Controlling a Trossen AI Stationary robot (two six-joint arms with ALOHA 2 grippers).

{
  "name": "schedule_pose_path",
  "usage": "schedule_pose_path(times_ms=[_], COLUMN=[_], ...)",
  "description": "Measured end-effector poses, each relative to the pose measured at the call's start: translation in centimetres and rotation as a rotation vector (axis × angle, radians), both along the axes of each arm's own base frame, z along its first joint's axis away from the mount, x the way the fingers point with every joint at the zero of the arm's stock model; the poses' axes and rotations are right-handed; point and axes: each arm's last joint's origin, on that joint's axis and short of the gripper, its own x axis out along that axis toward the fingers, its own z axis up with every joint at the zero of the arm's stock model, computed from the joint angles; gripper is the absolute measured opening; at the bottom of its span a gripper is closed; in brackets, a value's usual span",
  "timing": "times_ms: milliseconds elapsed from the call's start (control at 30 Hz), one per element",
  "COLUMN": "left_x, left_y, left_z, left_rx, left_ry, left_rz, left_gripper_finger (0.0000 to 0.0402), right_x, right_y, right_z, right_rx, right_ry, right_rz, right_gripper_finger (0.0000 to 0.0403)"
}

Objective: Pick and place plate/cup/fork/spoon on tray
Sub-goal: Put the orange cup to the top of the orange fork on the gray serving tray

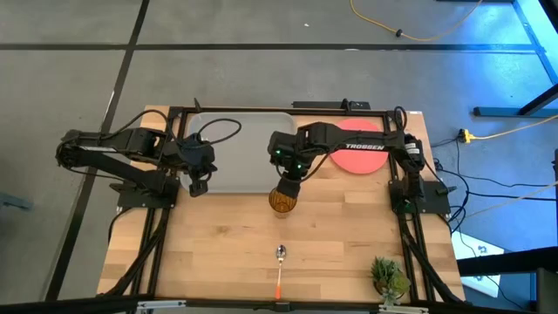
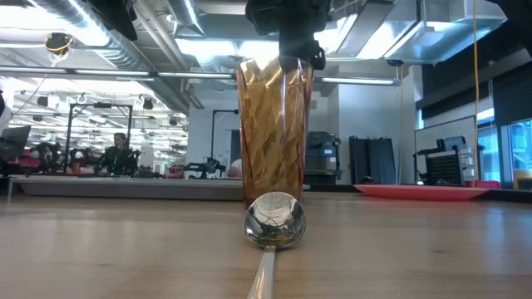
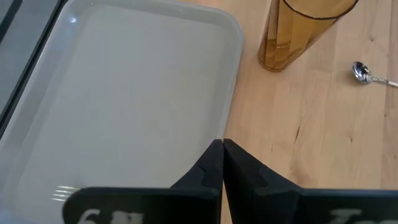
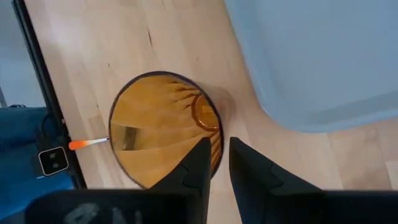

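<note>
The right gripper (image 4: 214,163) is apparently about to pinch the ribbed amber tumbler's (image 1: 283,199) rim, next lifting toward the grey plastic tray (image 1: 235,153).

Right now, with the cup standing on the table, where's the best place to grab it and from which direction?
Probably the rim, from straight above. The cup stands upright with its mouth open upward, just off the tray edge, and the right gripper already hangs over it, one finger inside the wall and one outside. A pinch across that thin wall suits it.
</note>
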Motion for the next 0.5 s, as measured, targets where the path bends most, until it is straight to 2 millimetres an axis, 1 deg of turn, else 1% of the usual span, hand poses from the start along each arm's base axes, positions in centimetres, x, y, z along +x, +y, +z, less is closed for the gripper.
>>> schedule_pose_path(times_ms=[400,500], left_x=[-0.2,-0.2], left_y=[0.0,0.0], left_z=[-0.2,-0.2], left_rx=[0.002,0.002], left_ry=[0.026,0.025], left_rz=[0.0,0.0], left_gripper_finger=[0.0,0.0], right_x=[1.2,1.7], right_y=[0.3,0.3], right_z=[-2.5,-3.7], right_rx=[-0.011,-0.013], right_ry=[0.052,0.077], right_rz=[0.053,0.068], right_gripper_finger=[0.006,0.006])
